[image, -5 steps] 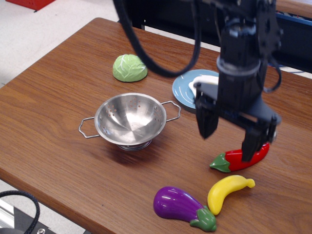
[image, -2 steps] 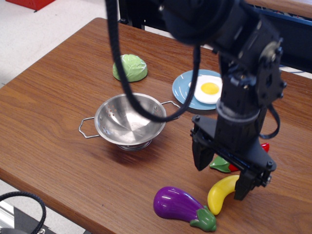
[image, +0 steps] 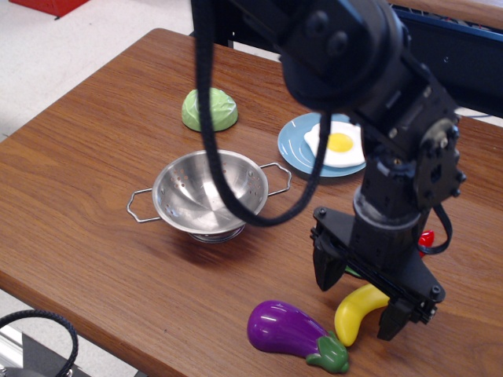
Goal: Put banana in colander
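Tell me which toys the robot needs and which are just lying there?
Needed:
small glossy yellow toy banana
shiny round steel colander
open black gripper

Just lying there:
purple eggplant
green cabbage
blue plate with fried egg
red chili pepper, mostly hidden

Arm: black, jointed, reaching in from the upper edge and bending downward at right of centre.
Wrist: near vertical, tipped slightly, pointing at the table.
Gripper (image: 360, 302): low over the table, jaws spread apart.
Fingers (image: 324, 271): two dark prongs pointing down, nothing clamped between them.
Cable: black, looping beside the arm.
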Robot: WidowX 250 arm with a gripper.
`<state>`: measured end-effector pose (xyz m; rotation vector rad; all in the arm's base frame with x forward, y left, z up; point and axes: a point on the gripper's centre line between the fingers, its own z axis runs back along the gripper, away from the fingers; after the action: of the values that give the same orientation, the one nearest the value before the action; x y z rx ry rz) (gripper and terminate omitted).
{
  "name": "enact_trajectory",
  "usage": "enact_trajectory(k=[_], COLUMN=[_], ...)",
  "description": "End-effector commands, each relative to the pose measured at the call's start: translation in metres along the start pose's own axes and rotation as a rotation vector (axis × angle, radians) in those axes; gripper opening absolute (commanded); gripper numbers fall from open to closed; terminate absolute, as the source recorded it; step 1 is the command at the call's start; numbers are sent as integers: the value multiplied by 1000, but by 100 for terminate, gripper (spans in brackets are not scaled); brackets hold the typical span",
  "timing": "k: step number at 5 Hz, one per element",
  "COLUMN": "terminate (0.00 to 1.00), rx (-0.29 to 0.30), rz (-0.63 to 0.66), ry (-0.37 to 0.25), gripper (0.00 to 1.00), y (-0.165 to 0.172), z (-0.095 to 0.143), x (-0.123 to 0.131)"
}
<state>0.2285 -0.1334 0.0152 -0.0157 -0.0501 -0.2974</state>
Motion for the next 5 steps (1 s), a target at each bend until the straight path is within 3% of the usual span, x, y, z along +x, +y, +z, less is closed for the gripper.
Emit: enact_trajectory(k=[1, 2, 4, 5], terminate=[0, 0, 0, 0], rx=[-28, -30, -103, -120], rz=[42, 33, 68, 197], ry=[-23, -12, -69, -130], gripper=[100, 0, 0, 0], y=[-5, -7, 4, 55], z=[-3, -3, 39, 67], x=[11, 13, 30, 41])
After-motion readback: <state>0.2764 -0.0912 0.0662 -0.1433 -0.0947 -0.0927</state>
